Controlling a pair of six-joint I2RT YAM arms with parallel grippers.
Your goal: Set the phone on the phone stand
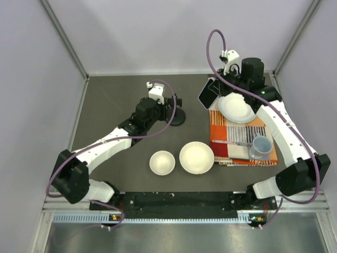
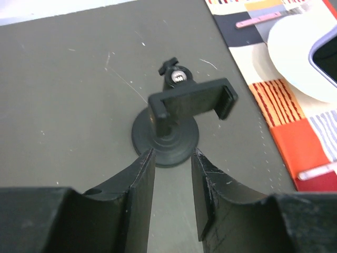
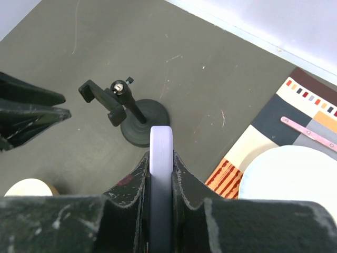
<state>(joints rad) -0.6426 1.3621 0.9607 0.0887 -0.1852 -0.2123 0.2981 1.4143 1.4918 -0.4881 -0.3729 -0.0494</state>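
In the top view, the right gripper (image 1: 215,90) is holding the phone (image 1: 208,94) tilted in the air over the far left corner of the patchwork cloth (image 1: 242,138), just beside a white plate (image 1: 236,108). The phone stand (image 1: 177,117) is standing on the dark counter (image 1: 116,100), to the left of the phone, and a strip of bare counter is separating it from the cloth. The left gripper (image 1: 172,103) is hanging right at the stand. Two white bowls (image 1: 196,157) are sitting nearer the front edge, and a cup (image 1: 261,144) is resting on the cloth.

In the left wrist view, the fingers (image 2: 145,182) are standing apart, gripping nothing. The stand's disc base (image 2: 166,141) is lying just ahead of their tips, with the clamp cradle turned sideways above it.

In the right wrist view, the fingers (image 3: 181,176) are pressing on both flat faces of the phone (image 3: 160,147), which is showing edge-on. The stand (image 3: 131,113) is upright ahead of it, apart from it.
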